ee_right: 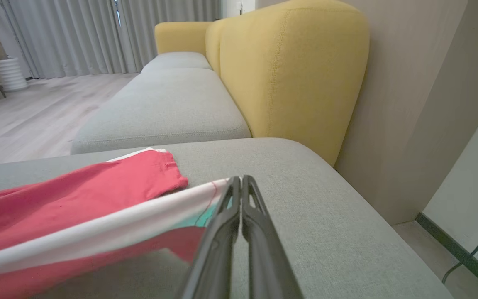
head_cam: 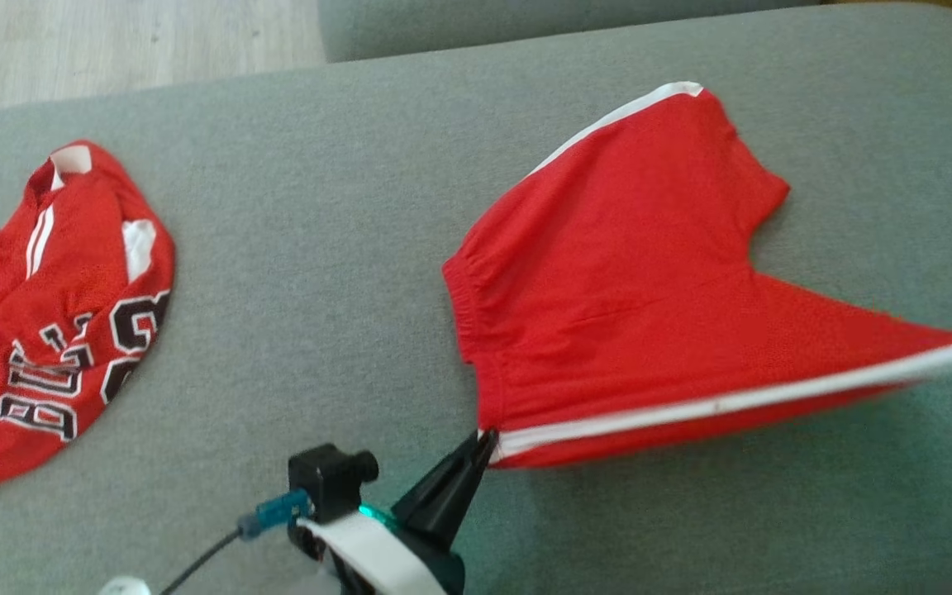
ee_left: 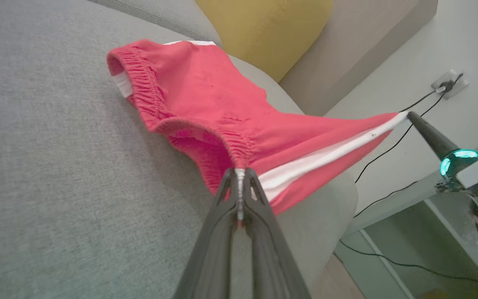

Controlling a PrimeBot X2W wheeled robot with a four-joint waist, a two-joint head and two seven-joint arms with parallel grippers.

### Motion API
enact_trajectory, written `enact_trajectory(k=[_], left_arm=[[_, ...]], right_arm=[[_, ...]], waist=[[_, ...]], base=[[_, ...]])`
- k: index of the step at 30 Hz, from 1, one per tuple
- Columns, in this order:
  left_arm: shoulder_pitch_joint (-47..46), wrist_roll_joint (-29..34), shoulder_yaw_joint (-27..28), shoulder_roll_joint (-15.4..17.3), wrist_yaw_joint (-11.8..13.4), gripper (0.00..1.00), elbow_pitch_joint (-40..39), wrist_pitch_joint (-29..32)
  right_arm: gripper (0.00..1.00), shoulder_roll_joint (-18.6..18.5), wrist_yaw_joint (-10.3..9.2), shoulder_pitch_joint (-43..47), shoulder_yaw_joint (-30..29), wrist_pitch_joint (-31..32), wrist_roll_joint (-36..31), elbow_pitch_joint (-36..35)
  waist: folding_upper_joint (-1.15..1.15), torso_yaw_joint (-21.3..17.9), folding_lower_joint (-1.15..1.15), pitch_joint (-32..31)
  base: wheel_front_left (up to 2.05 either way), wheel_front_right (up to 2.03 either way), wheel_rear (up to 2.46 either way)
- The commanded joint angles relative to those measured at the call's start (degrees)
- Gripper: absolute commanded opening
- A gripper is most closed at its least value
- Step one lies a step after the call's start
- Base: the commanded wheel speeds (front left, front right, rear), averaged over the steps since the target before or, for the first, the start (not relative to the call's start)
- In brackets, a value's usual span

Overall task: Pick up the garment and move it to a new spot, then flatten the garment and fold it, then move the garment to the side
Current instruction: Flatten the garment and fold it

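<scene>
Red shorts [head_cam: 625, 281] stretched between grips | left end effector [head_cam: 483, 436] clenched on waistband corner, right end effector [ee_right: 241, 180] clenched on hem corner | lower both evenly, no slack

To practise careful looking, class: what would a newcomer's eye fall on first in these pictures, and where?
The red shorts on the grey cushion, their white-striped near edge taut between the grippers: the left gripper pinches the waistband end, the right gripper the leg hem. A crumpled red jersey with black lettering lies toward the cushion's left.
</scene>
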Motion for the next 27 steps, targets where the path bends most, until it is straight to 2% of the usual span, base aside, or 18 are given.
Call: enact_trajectory(k=[1,5,9,17,27], left_arm=[[-2.06,-0.46,2.47,0.73,0.48,0.0,-1.44,-0.11],[-4.79,-2.85,4.26,-1.71,0.33,0.0,-2.14,0.87],[-8.39,-4.11,5.98,-4.29,0.11,0.0,-1.47,1.22],[-14.68,-5.65,9.4,-7.76,-0.72,0.0,1.86,0.61],[-22.8,-6.22,11.2,-11.87,-1.86,0.0,7.56,1.47]], right_arm=[[0.0,-2.47,-0.05,-3.45,0.03,0.13,-0.28,-1.62],[0.0,-4.7,-0.05,-9.65,0.95,1.94,-0.48,2.2],[0.0,-8.41,-0.05,-16.46,2.13,3.36,-0.16,6.38],[0.0,-14.93,-0.05,-29.15,7.4,6.01,0.16,14.13],[0.0,-19.87,-0.05,-42.53,14.68,7.11,-0.14,23.02]], waist=[[0.0,0.58,0.01,0.64],[0.0,3.03,0.01,3.36],[0.0,5.61,0.01,7.29],[0.0,9.07,0.01,13.49],[0.0,12.14,0.01,18.15]], base=[[0.0,0.0,0.0],[0.0,0.0,0.0],[0.0,0.0,0.0],[0.0,0.0,0.0],[0.0,0.0,0.0]])
